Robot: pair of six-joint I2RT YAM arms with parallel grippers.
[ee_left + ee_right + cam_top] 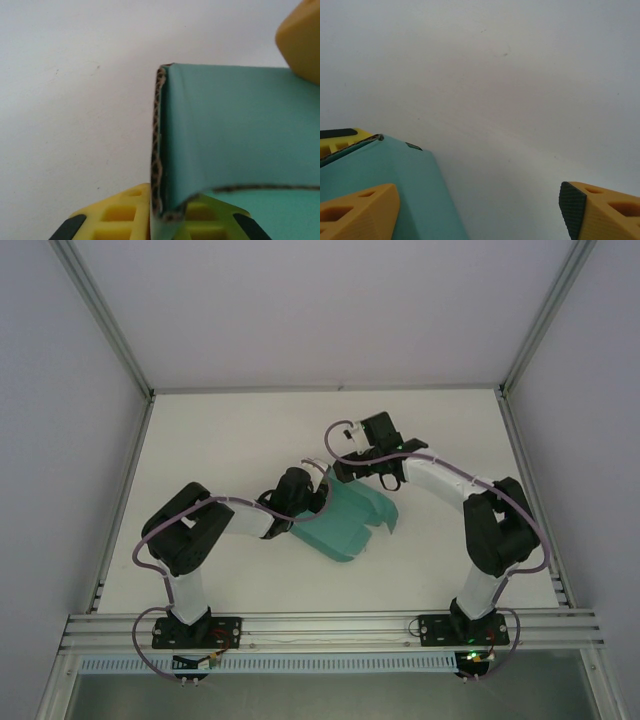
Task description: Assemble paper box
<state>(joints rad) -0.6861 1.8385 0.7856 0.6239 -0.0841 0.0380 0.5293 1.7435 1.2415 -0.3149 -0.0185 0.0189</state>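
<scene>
the left gripper (161, 222) is seen at the bottom middle of the left wrist view. it is closed narrowly on an upright wall (162, 150) of the paper box (240, 130), and the corrugated cut edge of that wall is pinched between the two yellow fingers (117, 217). in the top view the left gripper (303, 490) is placed at the upper left edge of the paper box (345, 528), near the middle of the frame.

the right gripper (480, 212) is held wide apart, with nothing between its fingers. one finger (357, 210) is shown over a teal panel at the lower left of the right wrist view, though contact cannot be told. in the top view the right gripper (338, 472) is found just above the box's upper edge. the box is rested on the white table (250, 430).

the task is judged to be partly done: at least one wall is folded up and the sheet is bent into a shallow tray shape. flaps (385, 512) at the right of the box are seen splayed outward, so the remaining walls are judged to need raising and the tabs tucking in before a closed box is formed.
</scene>
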